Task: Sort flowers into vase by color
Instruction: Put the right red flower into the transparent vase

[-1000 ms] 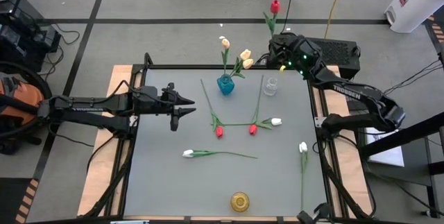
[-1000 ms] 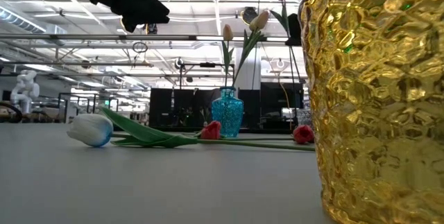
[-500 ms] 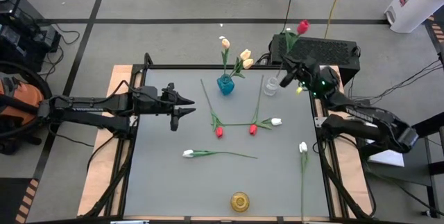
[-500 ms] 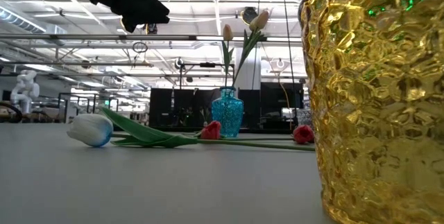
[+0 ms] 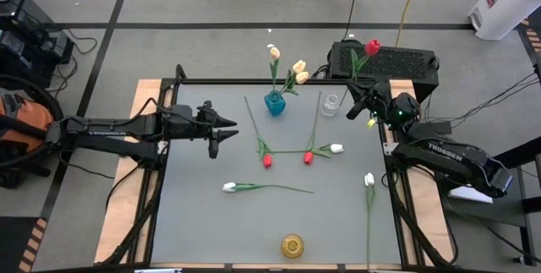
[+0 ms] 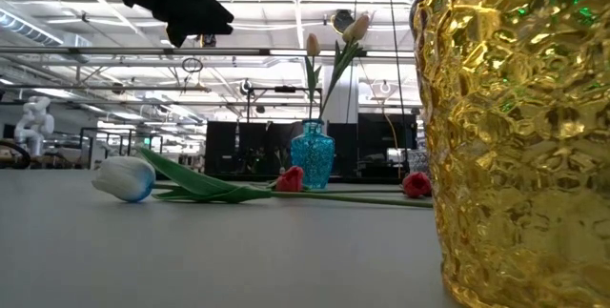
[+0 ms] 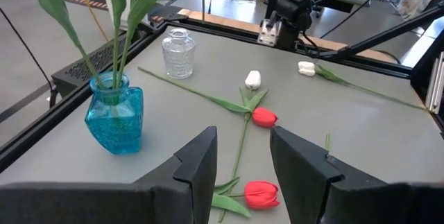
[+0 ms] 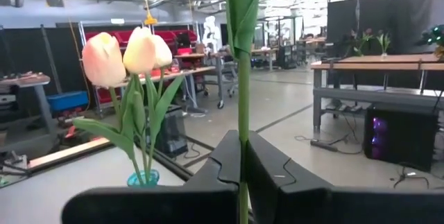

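Note:
My right gripper (image 5: 360, 101) hangs over the table's far right corner, just right of the empty clear glass vase (image 5: 330, 104), shut on a red tulip (image 5: 372, 47). The blue vase (image 5: 275, 102) holds three cream-yellow tulips (image 5: 298, 68). Two red tulips (image 5: 267, 161) (image 5: 308, 157) and three white ones (image 5: 336, 148) (image 5: 229, 187) (image 5: 369, 179) lie flat on the table. A gold vase (image 5: 292, 245) stands at the near edge. My left gripper (image 5: 226, 129) waits open over the table's left part, fingers apart in the left wrist view (image 7: 243, 161). My right gripper pinches the red tulip's green stem (image 8: 243, 123) between its two shut fingers (image 8: 222, 165). The stem rises upright out of the fingers and is lifted clear of the table. The red bud (image 5: 372, 47) stands at the top, beyond the table's far edge.
A black box (image 5: 397, 59) sits past the far right corner, beside the held tulip. The table's raised frame (image 5: 177, 79) runs round it. In the low view the gold vase (image 6: 519, 127) fills the right side and hides my right arm. Bare grey table lies near left.
My right gripper has carried the red tulip from beyond the far edge behind the clear vase toward the table's right and near side, ending beside the vase's right. The bud has travelled right with it and left the low view. The left arm has kept still.

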You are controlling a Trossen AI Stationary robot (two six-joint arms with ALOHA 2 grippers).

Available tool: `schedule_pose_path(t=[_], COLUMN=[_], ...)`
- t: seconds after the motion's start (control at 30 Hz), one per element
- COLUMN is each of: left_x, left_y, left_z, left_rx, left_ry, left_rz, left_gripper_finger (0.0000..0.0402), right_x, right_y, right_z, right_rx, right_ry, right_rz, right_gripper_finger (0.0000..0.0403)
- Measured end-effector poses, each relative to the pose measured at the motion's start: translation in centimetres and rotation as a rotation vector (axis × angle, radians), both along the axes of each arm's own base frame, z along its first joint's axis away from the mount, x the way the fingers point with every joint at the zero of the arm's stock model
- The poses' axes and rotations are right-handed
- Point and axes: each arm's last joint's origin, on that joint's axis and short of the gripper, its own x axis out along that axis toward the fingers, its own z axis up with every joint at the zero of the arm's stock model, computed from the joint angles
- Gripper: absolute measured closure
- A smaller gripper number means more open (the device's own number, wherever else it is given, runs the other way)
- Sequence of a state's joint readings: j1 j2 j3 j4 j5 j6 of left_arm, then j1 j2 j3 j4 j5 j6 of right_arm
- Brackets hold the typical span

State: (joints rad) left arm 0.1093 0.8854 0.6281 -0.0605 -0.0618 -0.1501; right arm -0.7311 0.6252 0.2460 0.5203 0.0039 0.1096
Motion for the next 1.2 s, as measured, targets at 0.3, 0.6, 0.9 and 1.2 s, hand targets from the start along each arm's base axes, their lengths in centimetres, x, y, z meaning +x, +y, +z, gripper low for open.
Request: schedule_pose_path(t=[0.3, 0.6, 0.9, 1.2], left_x=[0.8, 1.2, 1.2, 1.2], left_y=[0.1, 0.1, 0.1, 0.1], left_z=[-0.8, -0.8, -0.8, -0.7], left_rx=[-0.005, 0.004, 0.006, 0.006], left_ry=[0.038, 0.024, 0.020, 0.020], left_rz=[0.001, -0.002, -0.003, -0.003], left_gripper_finger=[0.0261, 0.0261, 0.0261, 0.0261], right_x=[0.1, 1.2, 2.4, 3.1], right_y=[-0.3, -1.3, -2.4, -3.1], right_z=[1.0, 0.4, -0.8, -1.5], right_rx=[-0.063, -0.069, -0.040, -0.033], right_ry=[-0.001, 0.022, 0.041, 0.044], right_rz=[-0.054, -0.087, -0.086, -0.090], right_gripper_finger=[0.0403, 0.0403, 0.0403, 0.0403])
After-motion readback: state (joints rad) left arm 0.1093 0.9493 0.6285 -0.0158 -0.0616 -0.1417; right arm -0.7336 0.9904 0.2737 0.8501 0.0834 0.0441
